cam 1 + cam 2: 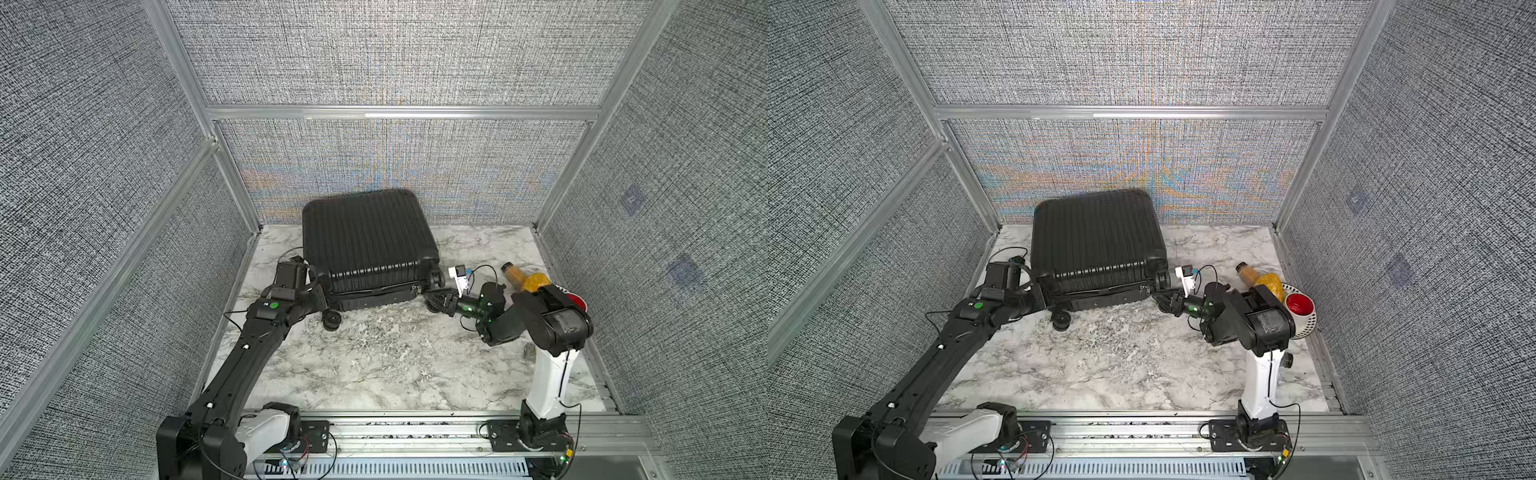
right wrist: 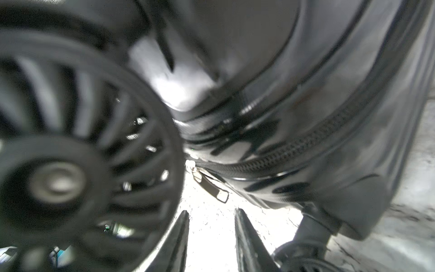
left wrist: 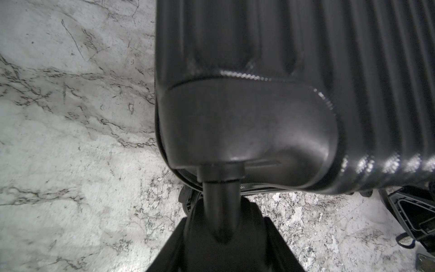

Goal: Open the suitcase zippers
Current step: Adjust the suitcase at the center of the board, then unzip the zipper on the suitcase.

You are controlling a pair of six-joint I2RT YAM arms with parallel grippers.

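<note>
Suitcase (image 1: 368, 237) flat, far centre. Left gripper (image 3: 222, 235) clamped on near-left wheel (image 3: 220, 205). Right gripper (image 2: 211, 219) at near-right corner, parted, empty; zipper pull (image 2: 213, 188) just beyond tips

An orange-filled bottle (image 1: 1252, 275) lies by the right edge of the counter (image 1: 1121, 374), beside a red cup (image 1: 1299, 304) on a white plate (image 1: 1308, 326)

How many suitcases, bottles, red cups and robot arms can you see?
Suitcase: 1
Bottle: 1
Red cup: 1
Robot arm: 2
Total: 5
</note>
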